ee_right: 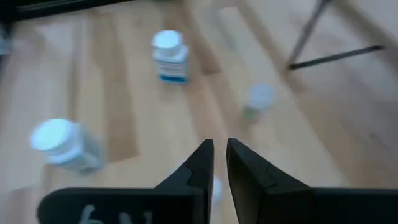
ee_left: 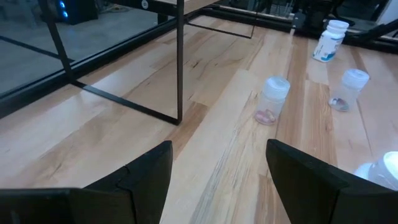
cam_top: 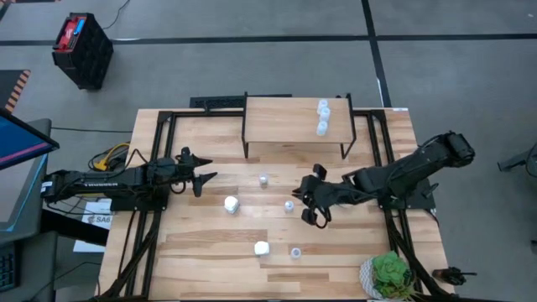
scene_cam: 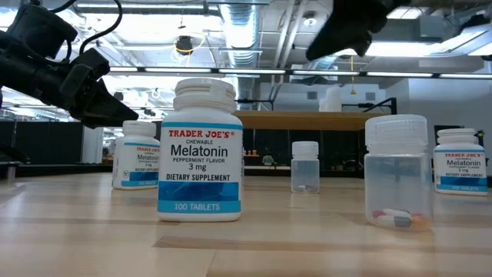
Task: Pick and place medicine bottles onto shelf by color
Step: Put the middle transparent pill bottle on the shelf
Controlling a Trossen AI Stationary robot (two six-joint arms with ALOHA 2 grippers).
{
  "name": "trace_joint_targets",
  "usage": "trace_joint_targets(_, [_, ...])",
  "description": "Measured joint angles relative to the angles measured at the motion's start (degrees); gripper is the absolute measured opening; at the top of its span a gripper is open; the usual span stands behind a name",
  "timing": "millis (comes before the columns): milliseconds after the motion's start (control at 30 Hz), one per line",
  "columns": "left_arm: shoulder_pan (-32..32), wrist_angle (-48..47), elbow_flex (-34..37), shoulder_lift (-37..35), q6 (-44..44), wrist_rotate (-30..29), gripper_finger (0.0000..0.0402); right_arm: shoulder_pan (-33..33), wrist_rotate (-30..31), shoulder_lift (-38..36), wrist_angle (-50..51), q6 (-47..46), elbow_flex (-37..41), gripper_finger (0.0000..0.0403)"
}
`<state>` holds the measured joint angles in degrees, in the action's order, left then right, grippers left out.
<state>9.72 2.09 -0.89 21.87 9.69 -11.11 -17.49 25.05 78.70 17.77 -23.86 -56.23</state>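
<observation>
- Judging by their look, the medicine bottles are being light, rigid plastic with smooth, somewhat slippery walls; a squeeze across the body just under the cap seems the safest hold, since the small ones would tip easily if nudged.
- Standing on the shelf (cam_top: 289,117) at its far right are three small clear bottles (cam_top: 323,116) in a row.
- Waiting loose on the desk (cam_top: 201,252) are three white bottles (cam_top: 231,204), one of them under the right arm, with three small clear-capped bottles (cam_top: 263,179) scattered among them; one of these (cam_top: 289,205) is sitting just left of the right gripper.
- Reaching in from the right, the right gripper (cam_top: 315,207) is hanging well above the desk's middle, its fingers nearly closed on nothing.
- Stretching in from the left, the left gripper (cam_top: 200,174) is hovering with fingers spread open, empty, pointing toward the shelf's left legs.
</observation>
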Motion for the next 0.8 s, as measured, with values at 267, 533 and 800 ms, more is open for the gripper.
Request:
trace_joint_targets(267, [0.0,0.0,0.0,0.0,0.04,0.0,0.0247,1.82,-7.72,4.37,1.76,3.37,-5.03,0.017])
trace_joint_targets(533, [0.02,0.0,0.0,0.02,0.15,0.04,0.0247,3.08,-7.33,8.92,2.06,3.37,-6.05,0.0288])
trace_joint_targets(800, [0.02,-0.01,0.0,0.0,0.17,0.04,0.0247,3.28,-10.38,13.8,5.67,1.88,-6.05,0.0299])
